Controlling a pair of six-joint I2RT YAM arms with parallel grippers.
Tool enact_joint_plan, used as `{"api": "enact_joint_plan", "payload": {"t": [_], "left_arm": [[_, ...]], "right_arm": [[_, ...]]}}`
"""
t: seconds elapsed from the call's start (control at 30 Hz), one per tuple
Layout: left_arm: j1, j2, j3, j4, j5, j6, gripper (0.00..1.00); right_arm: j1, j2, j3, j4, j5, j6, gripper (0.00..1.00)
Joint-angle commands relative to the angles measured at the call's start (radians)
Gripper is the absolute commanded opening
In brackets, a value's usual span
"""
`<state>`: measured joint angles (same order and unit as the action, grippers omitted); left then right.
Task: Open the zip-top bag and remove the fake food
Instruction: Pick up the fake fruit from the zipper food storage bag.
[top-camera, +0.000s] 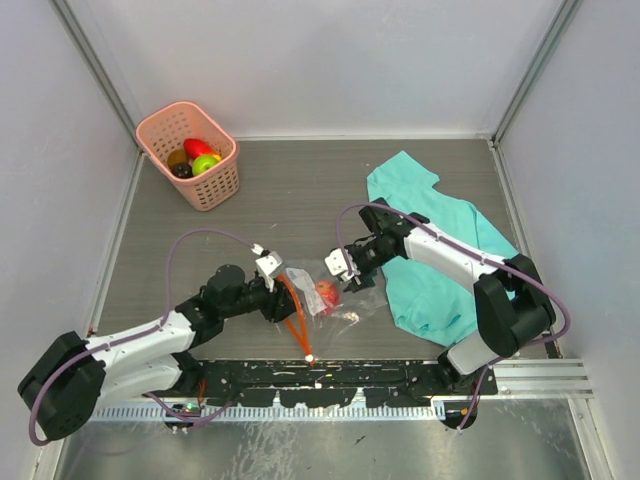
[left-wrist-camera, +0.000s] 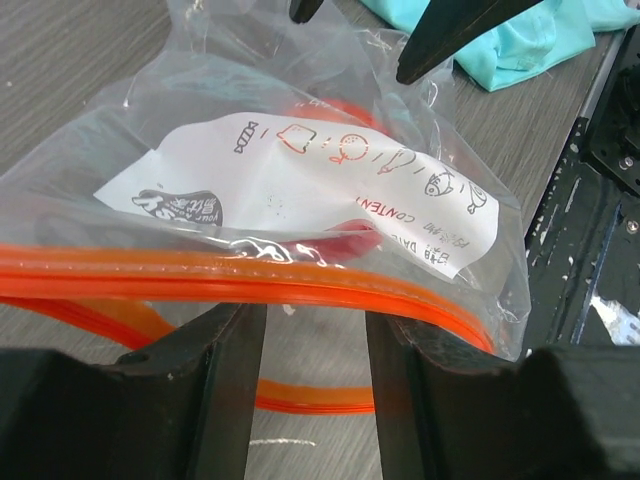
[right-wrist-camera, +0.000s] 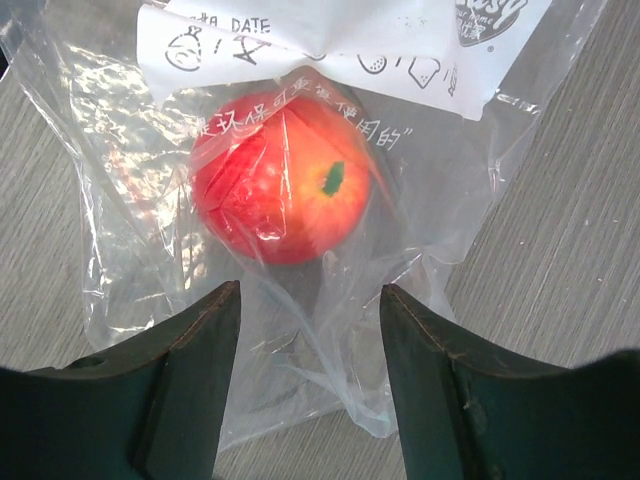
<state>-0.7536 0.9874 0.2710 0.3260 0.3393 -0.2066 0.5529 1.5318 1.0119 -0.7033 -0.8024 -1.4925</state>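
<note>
The zip-top bag (top-camera: 322, 296) lies on the table between my grippers, with its white label (left-wrist-camera: 300, 180) facing up. Its two orange zip strips (left-wrist-camera: 250, 283) stand apart, so the mouth gapes toward the left gripper. One piece of fake food, a red apple (right-wrist-camera: 283, 180), sits inside the bag (right-wrist-camera: 330, 330). My left gripper (left-wrist-camera: 315, 330) is open at the mouth, the upper strip just past its fingertips and the lower strip (left-wrist-camera: 315, 400) between its fingers (left-wrist-camera: 215, 380). My right gripper (right-wrist-camera: 310, 310) is open, straddling the bag's closed bottom end just short of the apple.
A pink basket (top-camera: 215, 185) at the back left holds several pieces of fake food (top-camera: 198, 148), red, green, orange and dark. A teal cloth (top-camera: 440, 260) lies to the right under the right arm. The black base rail (top-camera: 330, 375) runs along the near edge.
</note>
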Motion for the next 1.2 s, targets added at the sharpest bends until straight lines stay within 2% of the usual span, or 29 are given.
{"api": "enact_joint_plan", "payload": {"t": [0.0,0.17,0.33,1.17], "left_arm": [[-0.013,0.03,-0.016,0.16,0.002,0.054,0.46],[-0.026,0.09,-0.024,0.23,0.02,0.057,0.47],[-0.039,0.143,-0.021,0.274,0.012,0.065,0.49],[-0.109,0.312,0.022,0.354,-0.141,0.039,0.77]], "right_arm": [[0.001,0.006,-0.002,0.033,-0.019,0.007,0.63],[0.024,0.031,-0.015,0.073,0.009,0.042,0.63],[0.056,0.06,-0.016,0.079,0.042,0.046,0.58],[0.12,0.11,0.027,0.056,0.011,0.092,0.24]]}}
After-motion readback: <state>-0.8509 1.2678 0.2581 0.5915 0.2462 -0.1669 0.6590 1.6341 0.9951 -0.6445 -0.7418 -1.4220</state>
